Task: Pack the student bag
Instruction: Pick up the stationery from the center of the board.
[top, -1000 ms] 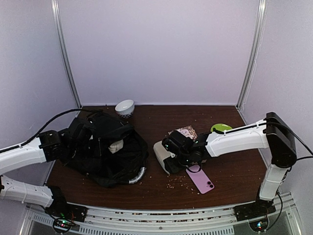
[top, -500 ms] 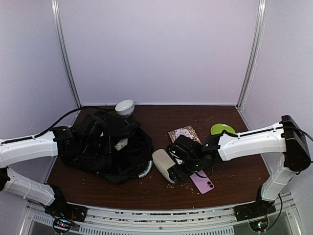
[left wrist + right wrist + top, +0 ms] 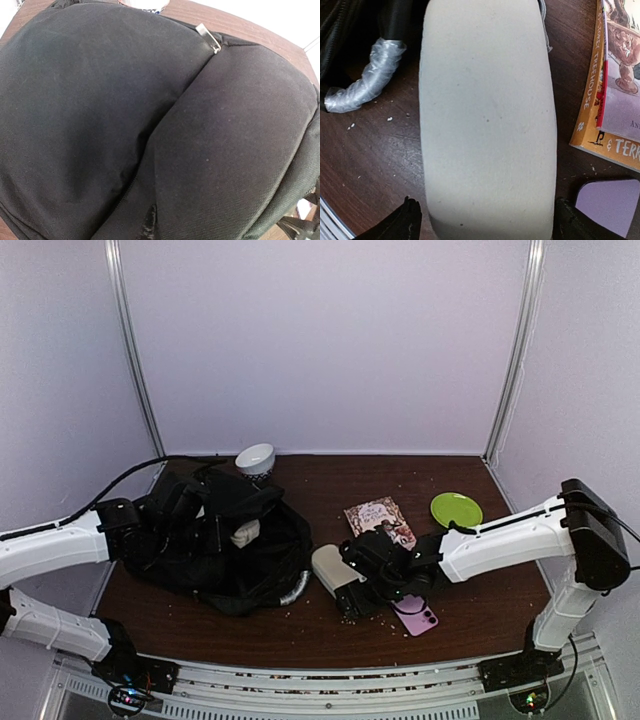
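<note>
The bag (image 3: 240, 560) is lying slumped on the table (image 3: 480, 590), on the left arm's side. The left gripper (image 3: 160, 528) is sitting against the bag's outer flank with its fingers pressed together, apparently pinching a fold of cloth. I judge it is bracing the bag so it cannot slide while things go in. Its wrist view is showing mostly black fabric (image 3: 150, 125).

The right gripper (image 3: 352, 588) is hanging just beside the bag's handle (image 3: 285, 595), spread wide and gripping nothing, with one finger at each long side of the pouch (image 3: 333, 568). The pouch is lying flat, probably that close to the bag so it can be pushed in. The book (image 3: 380, 515), phone (image 3: 415, 615) and plate (image 3: 456, 508) are lying beyond the pouch, farther from the bag.
</note>
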You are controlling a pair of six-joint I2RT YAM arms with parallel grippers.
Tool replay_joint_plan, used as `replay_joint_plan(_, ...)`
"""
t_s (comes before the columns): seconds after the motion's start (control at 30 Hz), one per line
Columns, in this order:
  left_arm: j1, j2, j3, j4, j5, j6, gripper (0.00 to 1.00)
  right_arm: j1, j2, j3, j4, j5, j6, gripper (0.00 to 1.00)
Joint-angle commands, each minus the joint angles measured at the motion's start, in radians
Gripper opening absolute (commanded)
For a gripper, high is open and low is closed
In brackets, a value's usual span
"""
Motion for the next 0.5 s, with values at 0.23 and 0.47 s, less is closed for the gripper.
replay_joint_plan(0.23, 0.006, -0.054, 0.018, 0.001, -0.017, -0.013, 0.0, 0.006, 0.033, 0.032, -0.007, 0.077, 0.016, 0.66)
replay_joint_plan(0.47, 0.006, -0.082, 0.169, -0.186, -0.115, 0.012, 0.0, 0.012, -0.222, 0.0, -0.067, 0.048, -0.093, 0.56)
